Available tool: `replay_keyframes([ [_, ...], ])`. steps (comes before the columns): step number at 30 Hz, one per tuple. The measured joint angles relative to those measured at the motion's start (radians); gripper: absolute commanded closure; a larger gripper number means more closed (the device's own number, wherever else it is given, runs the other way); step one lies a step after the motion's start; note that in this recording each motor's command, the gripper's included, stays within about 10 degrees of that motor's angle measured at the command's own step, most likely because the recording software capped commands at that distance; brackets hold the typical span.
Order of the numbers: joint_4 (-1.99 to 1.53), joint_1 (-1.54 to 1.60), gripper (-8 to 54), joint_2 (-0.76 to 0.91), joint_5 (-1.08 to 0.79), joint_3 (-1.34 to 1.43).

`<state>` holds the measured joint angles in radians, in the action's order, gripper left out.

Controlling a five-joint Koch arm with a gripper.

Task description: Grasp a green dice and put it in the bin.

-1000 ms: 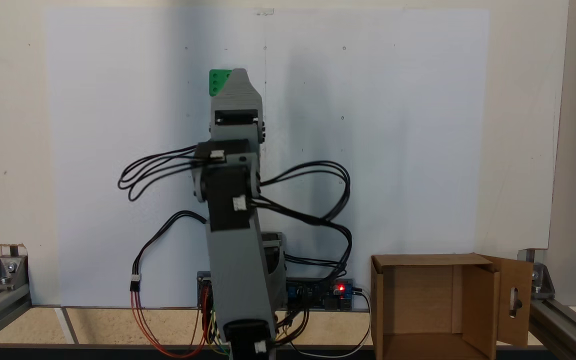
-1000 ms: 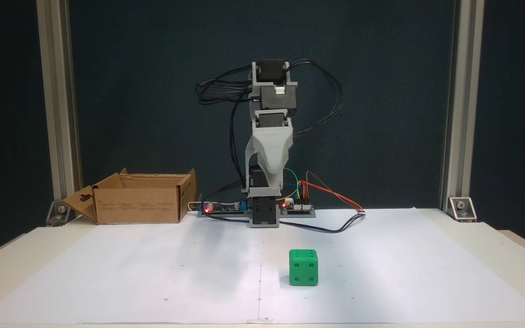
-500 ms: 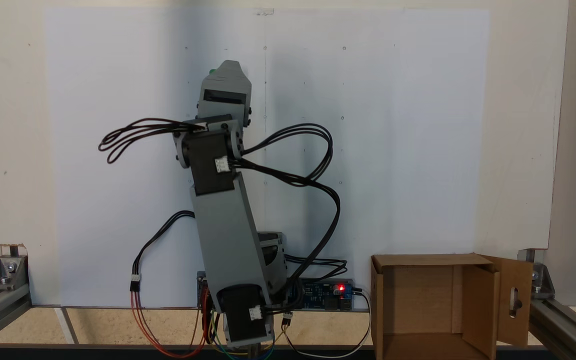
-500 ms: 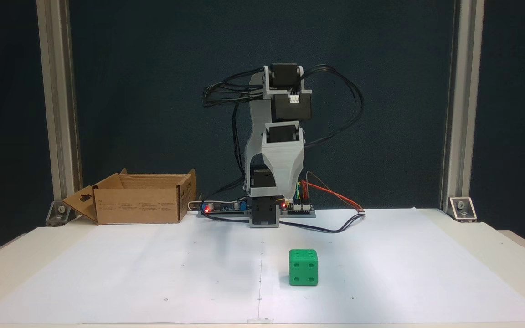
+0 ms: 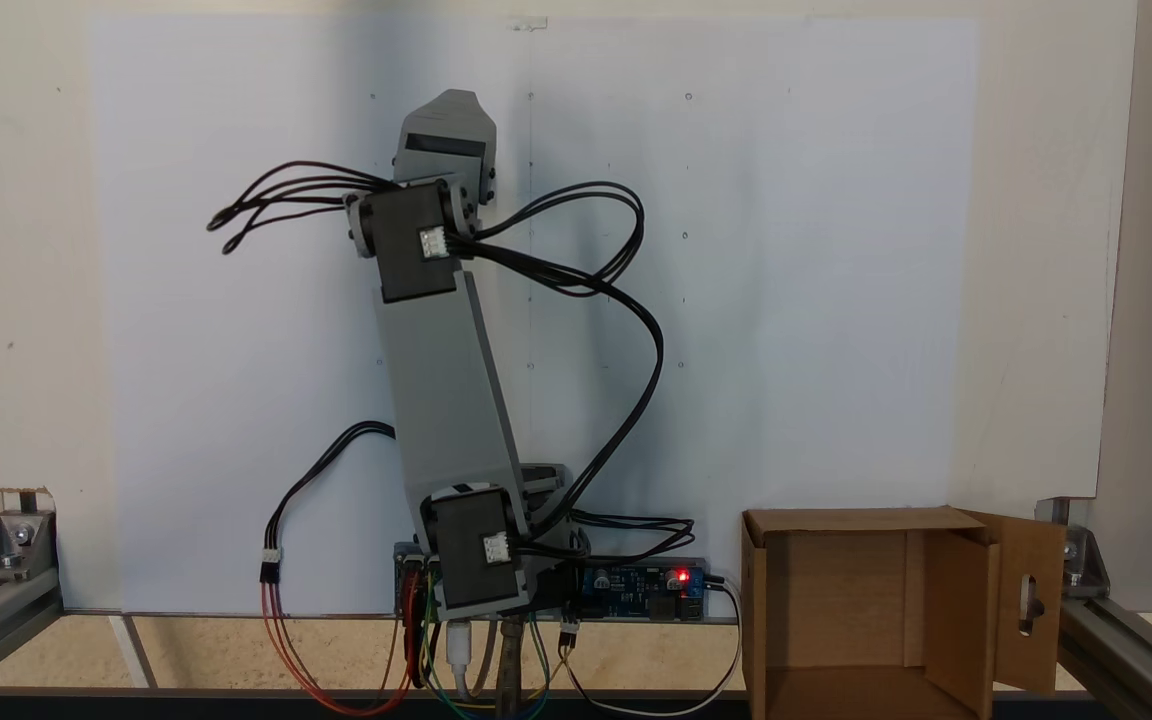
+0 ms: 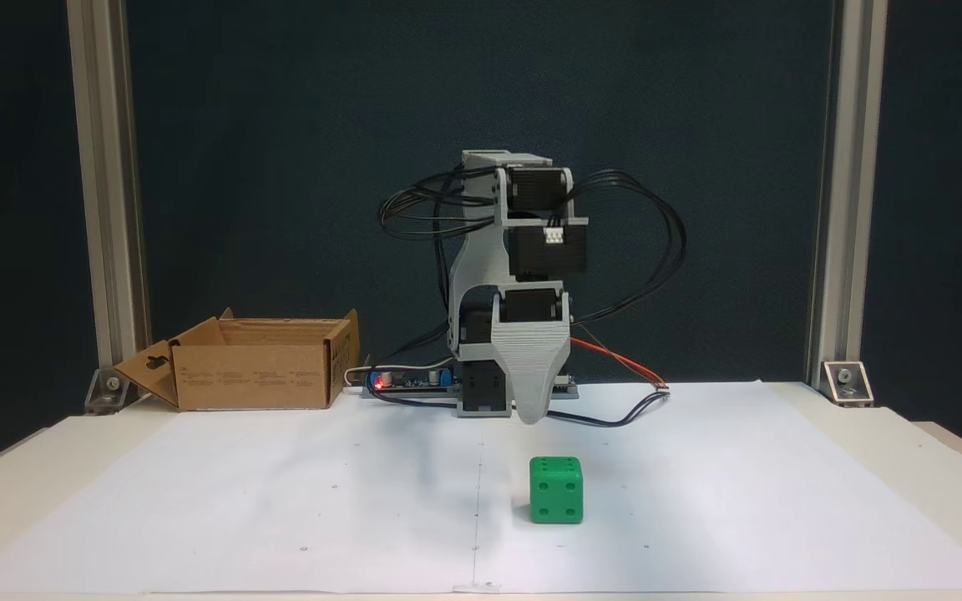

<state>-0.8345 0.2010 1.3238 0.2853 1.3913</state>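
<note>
The green dice (image 6: 556, 490) rests on the white paper, near the middle of the table and a little to the right. My gripper (image 6: 531, 415) points down at a slant, its tip just above and behind the dice, not touching it. Only one grey jaw shows from the front, so its opening is not visible. Seen from above, the gripper (image 5: 448, 100) reaches far out over the sheet and hides the dice. The bin (image 6: 255, 384), an open brown cardboard box, stands at the back left; from above the bin (image 5: 836, 520) sits at the lower right, nothing inside.
A white paper sheet (image 6: 281, 501) covers the tabletop. The controller board (image 6: 414, 380) with a red light and loose cables (image 6: 615, 413) lie around the arm's base. Aluminium posts (image 6: 109, 192) (image 6: 844, 192) stand at both back corners.
The arm has leaned forward and the gripper has dropped from well above the table to just over the dice. From above, it now covers the dice. The dice and bin have not moved.
</note>
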Motion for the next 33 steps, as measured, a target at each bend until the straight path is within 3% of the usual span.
replay_keyframes([
  [33, 0.000, 0.055, 2.2, -0.086, 0.029, 0.000],
])
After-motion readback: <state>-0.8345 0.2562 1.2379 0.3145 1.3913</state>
